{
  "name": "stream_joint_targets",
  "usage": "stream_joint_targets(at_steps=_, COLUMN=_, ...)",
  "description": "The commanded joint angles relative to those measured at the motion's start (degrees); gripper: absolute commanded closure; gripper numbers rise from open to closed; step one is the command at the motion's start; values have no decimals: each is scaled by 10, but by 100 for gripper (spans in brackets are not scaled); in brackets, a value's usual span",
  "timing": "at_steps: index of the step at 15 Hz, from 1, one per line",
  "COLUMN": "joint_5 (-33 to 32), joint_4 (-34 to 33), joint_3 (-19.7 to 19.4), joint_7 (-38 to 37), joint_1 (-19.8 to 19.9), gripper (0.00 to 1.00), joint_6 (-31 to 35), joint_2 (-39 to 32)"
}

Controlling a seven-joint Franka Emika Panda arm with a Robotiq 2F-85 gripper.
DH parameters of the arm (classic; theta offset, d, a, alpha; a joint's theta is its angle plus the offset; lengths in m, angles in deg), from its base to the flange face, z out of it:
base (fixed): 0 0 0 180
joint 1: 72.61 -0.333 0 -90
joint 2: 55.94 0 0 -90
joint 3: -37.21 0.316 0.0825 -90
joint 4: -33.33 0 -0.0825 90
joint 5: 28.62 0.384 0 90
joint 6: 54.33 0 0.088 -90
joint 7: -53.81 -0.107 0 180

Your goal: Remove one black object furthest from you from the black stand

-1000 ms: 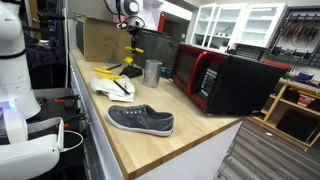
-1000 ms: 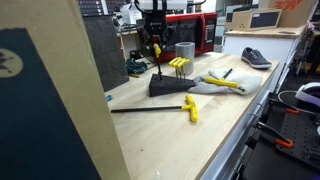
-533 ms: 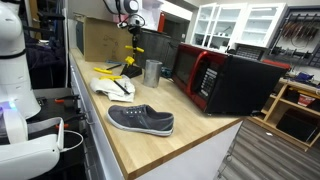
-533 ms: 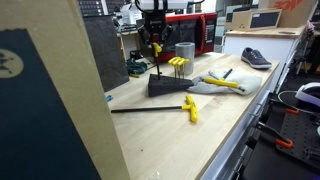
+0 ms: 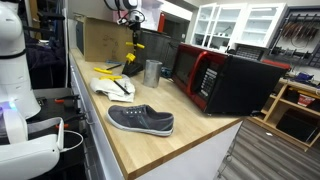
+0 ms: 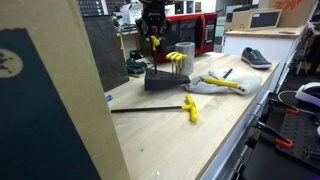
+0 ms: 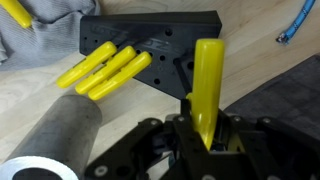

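Yellow-handled tool [image 7: 208,85] in pincer [image 7: 207,135]: wrist view

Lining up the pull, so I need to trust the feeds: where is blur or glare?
Wrist view: black stand and gripped yellow handle read clearly; the fingers and metal cup near the lens are soft and dim. In an exterior view a blurred board fills the foreground; in an exterior view the lit cabinets blow out.
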Motion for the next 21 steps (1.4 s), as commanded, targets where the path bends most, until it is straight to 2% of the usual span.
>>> stream_joint_targets(at_steps=1, joint_5=14, joint_4=6, joint_3=-1, joint_7=-18, joint_1=-3, gripper=95, joint_6=33, joint_2=12)
stream_joint_targets(at_steps=5, joint_5=39, joint_4=31, joint_3=0, joint_7=-25, joint_1=-3, gripper=95, joint_6=72, joint_2=14)
stream_joint_targets(at_steps=10, joint_5=40, joint_4=83, joint_3=-4, joint_7=-27, joint_1=-2, gripper=95, joint_6=128, joint_2=21)
stream_joint_targets(at_steps=14, joint_5=48, joint_4=99, joint_3=-4, joint_7=-24, joint_1=2, gripper=95, joint_6=147, joint_2=40)
stream_joint_targets(at_steps=17, joint_5=63, joint_4=105, joint_3=-1, joint_7=-24, joint_1=5, gripper=95, joint_6=142, joint_2=49)
stream_joint_targets(at_steps=21, joint_5=88, joint_4=91, joint_3=-1, joint_7=-64, joint_1=4, gripper=95, joint_6=91, joint_2=33)
